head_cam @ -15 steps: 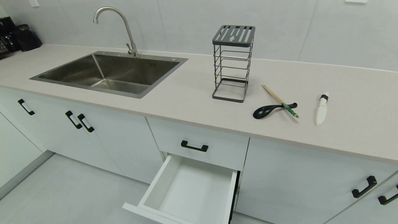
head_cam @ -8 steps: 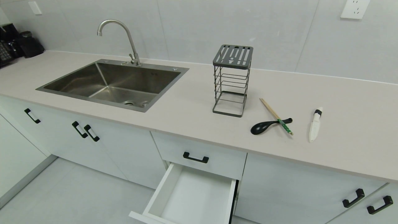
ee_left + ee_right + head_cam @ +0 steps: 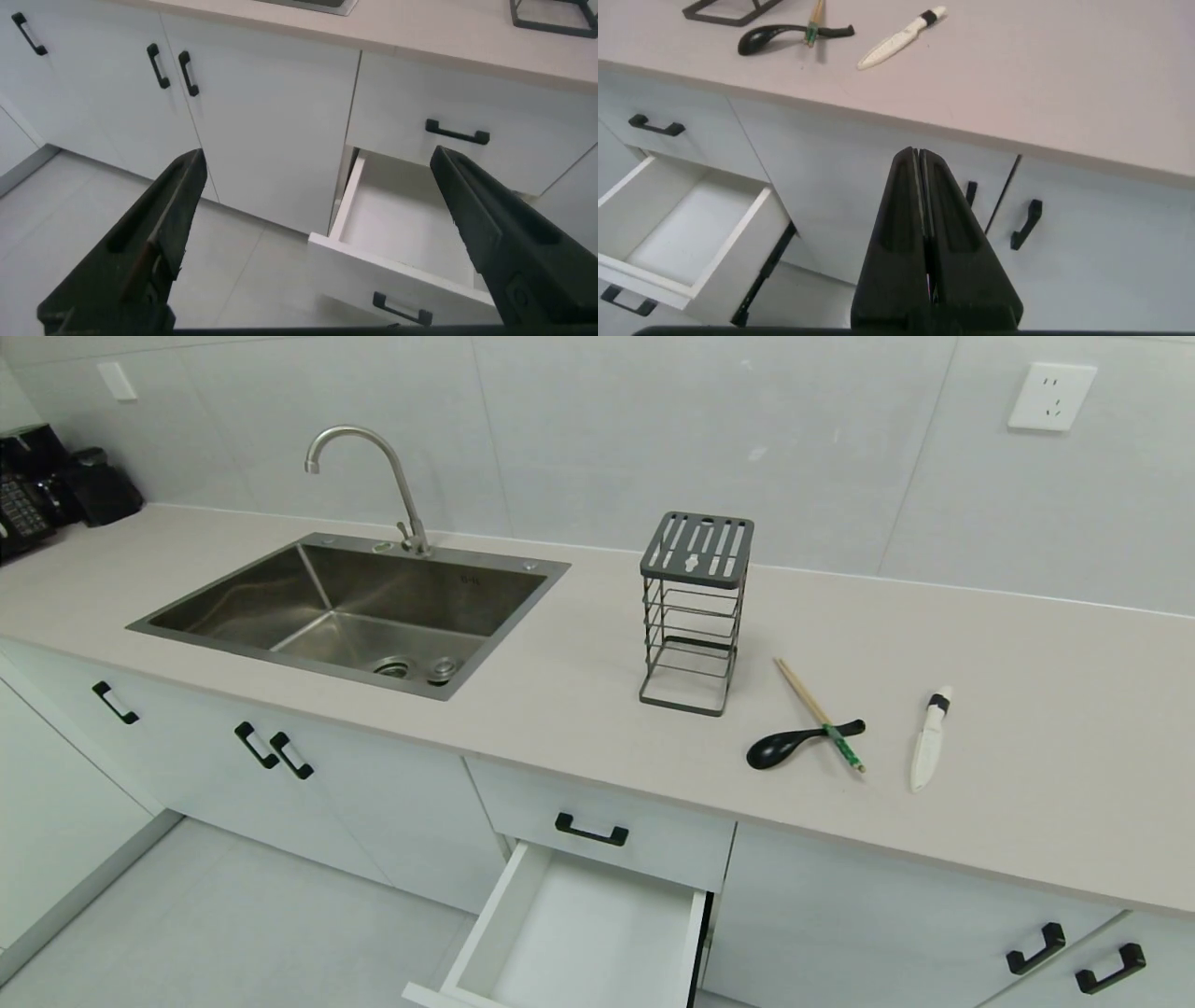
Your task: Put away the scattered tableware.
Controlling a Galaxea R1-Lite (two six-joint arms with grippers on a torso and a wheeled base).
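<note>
Counter, right of the sink: we find three loose pieces. A black spoon lies with a pair of chopsticks crossed over its handle, and a white knife lies apart to their right. All are to the right of a wire rack with a slotted top, which we judge is meant for upright storage. Below the counter a drawer stands pulled out, likely the other destination.

Both arms are held above counter height in front of the cabinet fronts, nothing picked up yet. The left gripper has its fingers spread wide, with the drawer beyond it. The right gripper has its fingers pressed together on nothing, out in front of the counter edge.

Hard to make out: the drawer's front is cut off by the head view's edge. We cannot tell whether the knife is sheathed. The far ends of the chopsticks run out of the right wrist view.
</note>
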